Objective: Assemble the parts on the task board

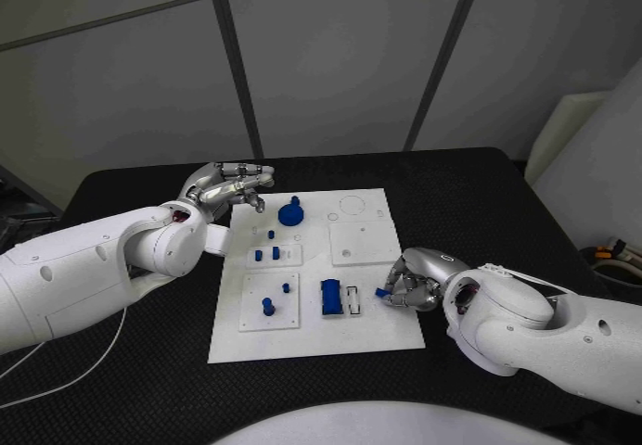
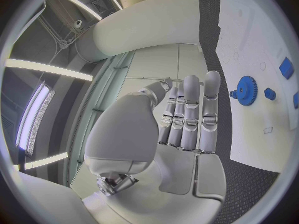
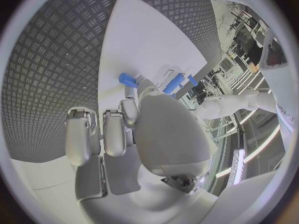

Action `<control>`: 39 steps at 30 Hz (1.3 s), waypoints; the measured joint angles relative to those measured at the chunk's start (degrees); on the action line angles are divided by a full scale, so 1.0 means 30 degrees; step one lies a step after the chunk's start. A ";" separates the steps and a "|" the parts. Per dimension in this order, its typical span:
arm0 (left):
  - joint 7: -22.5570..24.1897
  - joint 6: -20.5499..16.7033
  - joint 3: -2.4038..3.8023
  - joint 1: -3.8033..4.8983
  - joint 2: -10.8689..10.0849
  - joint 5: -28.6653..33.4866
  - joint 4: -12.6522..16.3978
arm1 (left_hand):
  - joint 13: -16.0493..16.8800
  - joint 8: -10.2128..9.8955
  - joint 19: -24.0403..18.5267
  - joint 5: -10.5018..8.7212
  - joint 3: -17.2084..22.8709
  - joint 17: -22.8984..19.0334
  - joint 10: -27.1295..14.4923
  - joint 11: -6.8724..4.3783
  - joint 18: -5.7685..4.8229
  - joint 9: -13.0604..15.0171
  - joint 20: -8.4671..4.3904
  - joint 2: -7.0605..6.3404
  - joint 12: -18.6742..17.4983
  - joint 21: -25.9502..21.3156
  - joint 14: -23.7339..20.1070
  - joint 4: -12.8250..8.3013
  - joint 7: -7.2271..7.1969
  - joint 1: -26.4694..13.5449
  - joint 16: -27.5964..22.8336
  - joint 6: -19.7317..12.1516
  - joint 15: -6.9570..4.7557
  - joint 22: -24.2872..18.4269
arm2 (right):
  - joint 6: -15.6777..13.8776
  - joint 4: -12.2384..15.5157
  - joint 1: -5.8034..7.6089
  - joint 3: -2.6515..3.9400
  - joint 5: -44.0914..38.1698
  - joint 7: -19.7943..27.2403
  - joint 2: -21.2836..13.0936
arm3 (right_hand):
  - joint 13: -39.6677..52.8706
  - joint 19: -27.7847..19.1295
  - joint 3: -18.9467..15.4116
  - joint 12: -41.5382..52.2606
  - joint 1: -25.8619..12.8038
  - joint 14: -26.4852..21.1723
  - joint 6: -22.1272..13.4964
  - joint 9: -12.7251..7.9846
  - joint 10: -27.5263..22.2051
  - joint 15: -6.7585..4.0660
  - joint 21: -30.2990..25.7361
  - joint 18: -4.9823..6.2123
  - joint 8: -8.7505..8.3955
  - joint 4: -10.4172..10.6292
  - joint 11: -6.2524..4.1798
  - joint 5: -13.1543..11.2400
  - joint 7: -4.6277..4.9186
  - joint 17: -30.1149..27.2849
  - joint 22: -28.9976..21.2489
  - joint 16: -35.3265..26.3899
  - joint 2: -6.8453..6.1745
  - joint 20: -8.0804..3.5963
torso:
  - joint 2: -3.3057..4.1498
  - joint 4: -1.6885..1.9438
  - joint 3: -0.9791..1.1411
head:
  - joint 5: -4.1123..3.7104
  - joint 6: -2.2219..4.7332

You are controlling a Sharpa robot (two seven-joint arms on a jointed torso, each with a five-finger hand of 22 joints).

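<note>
The white task board (image 1: 314,343) lies in the middle of the black table. On it stand a blue gear (image 1: 290,215), a few small blue pegs (image 1: 276,251) and a larger blue block (image 1: 330,297). My left hand (image 1: 230,185) hovers over the board's far left corner with its fingers (image 2: 190,114) stretched out and nothing in them; the gear (image 2: 247,90) lies just to the right of them. My right hand (image 1: 412,281) is at the board's right edge and pinches a small blue part (image 1: 381,293) at its fingertips, close to a white slot piece (image 1: 353,299). The small blue part (image 3: 127,79) is held above the board.
Raised white square plates (image 1: 364,243) sit on the board, and two more blue pieces (image 1: 266,306) stand in the near-left plate. Black table surface (image 1: 495,204) surrounds the board on all sides.
</note>
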 measured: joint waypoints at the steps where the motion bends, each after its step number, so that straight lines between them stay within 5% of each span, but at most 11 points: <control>1: -0.0001 0.0005 0.0000 0.0000 -0.0001 0.0000 0.0006 | 0.0000 0.0000 0.0000 0.0000 0.0000 0.0000 0.0000 0.0000 -0.0001 0.0000 -0.0001 0.0000 0.0000 0.0000 0.0000 0.0000 0.0000 0.0000 0.0000 0.0000 0.0000 0.0000 | -0.0257 0.0018 -0.0019 -0.0016 0.0345 0.0040 0.0022 | 0.0007 0.0000 0.0021 0.0000 0.0000 0.0000 0.0001 0.0000 0.0000 0.0000 0.0000 0.0001 0.0000 0.0019 0.0000 -0.0001 -0.0001 -0.0001 0.0000 0.0000 0.0000 0.0000 | 0.0002 0.0000 0.0000 | 0.0002 0.0002; 8: -0.0002 0.0036 0.0000 -0.0001 -0.0025 0.0000 0.0028 | -0.0002 0.0000 0.0000 0.0000 0.0000 0.0001 0.0001 0.0000 -0.0001 0.0000 0.0000 0.0000 0.0000 0.0000 0.0000 0.0000 0.0000 0.0000 0.0000 0.0000 0.0000 0.0001 | -0.1761 0.0270 -0.0079 -0.0067 0.2331 0.0397 0.0213 | 0.0044 0.0001 0.0213 0.0101 -0.0420 -0.0001 0.0003 -0.0001 0.0001 0.0001 0.0074 -0.0002 0.0100 0.0105 0.0000 -0.0020 -0.0002 -0.0001 0.0000 0.0000 -0.0115 0.0001 | 0.0002 -0.0005 0.0002 | 0.0040 0.0005; 17: -0.0004 0.0073 0.0001 -0.0001 -0.0032 0.0000 0.0067 | -0.0003 0.0000 0.0000 0.0000 0.0000 -0.0003 0.0000 0.0000 -0.0001 0.0000 0.0000 0.0000 0.0000 0.0000 0.0000 0.0000 0.0000 0.0000 0.0000 0.0000 0.0000 0.0002 | -0.2505 0.0193 -0.0073 -0.0062 0.3706 0.0702 0.0689 | 0.0098 0.0001 0.0394 0.0187 -0.0697 -0.0069 0.0121 -0.0001 0.0005 -0.0066 0.0074 -0.0001 0.0107 0.0243 -0.0005 -0.0017 0.0029 -0.0003 0.0000 0.0000 -0.0388 0.0002 | 0.0026 -0.0016 0.0011 | 0.0079 -0.0024; 26: -0.0017 0.0112 0.0001 -0.0001 -0.0038 0.0000 0.0105 | -0.0005 0.0000 0.0000 0.0000 0.0000 -0.0014 0.0001 -0.0001 -0.0002 -0.0001 0.0000 0.0000 -0.0001 0.0000 0.0000 0.0000 0.0000 0.0000 0.0000 0.0000 0.0000 0.0003 | -0.2540 -0.0289 -0.0073 -0.0062 0.4580 0.0778 0.1399 | 0.0097 0.0002 0.0309 0.0137 -0.1850 -0.0069 0.0376 0.0286 0.0324 -0.0066 0.0074 -0.0001 0.0106 0.0468 -0.0235 0.1609 -0.0105 -0.0005 0.0000 0.0000 -0.0816 0.0003 | 0.0033 -0.0005 0.0015 | 0.0128 -0.0093; 33: -0.0032 0.0151 0.0002 -0.0001 -0.0040 0.0000 0.0123 | 0.0015 0.0000 0.0000 0.0000 -0.0052 -0.0031 0.0001 -0.0001 0.0000 -0.0001 0.0000 0.0000 0.0000 0.0000 -0.0070 -0.0053 0.0071 0.0000 0.0000 -0.0071 0.0069 -0.0012 | -0.2429 -0.0638 -0.0073 -0.0062 0.4942 0.0779 0.1740 | 0.0141 0.0002 -0.0802 0.0145 -0.3684 -0.0069 0.0615 0.0617 0.0516 -0.0065 0.0074 -0.0001 0.0275 0.0501 -0.0365 0.4007 -0.0144 -0.0006 0.0000 0.0000 -0.0781 0.0003 | 0.0035 -0.0005 0.0015 | 0.0167 -0.0139; 39: -0.0044 0.0172 0.0002 -0.0001 -0.0035 0.0000 0.0132 | 0.0014 0.0000 0.0000 0.0000 -0.0135 -0.0059 -0.0135 0.0002 0.0000 0.0000 0.0000 0.0000 -0.0001 0.0000 -0.0071 0.0030 0.0070 0.0000 -0.0001 -0.0072 0.0070 -0.0022 | -0.2223 -0.0907 -0.0072 -0.0062 0.5112 0.0711 0.1965 | 0.0165 0.0002 -0.1446 0.0145 -0.4483 -0.0070 0.0685 0.0623 0.0445 -0.0064 0.0074 0.0000 0.0306 0.0543 -0.0296 0.4114 -0.0210 -0.0006 0.0000 0.0000 -0.0610 0.0004 | 0.0027 -0.0007 0.0015 | 0.0207 -0.0163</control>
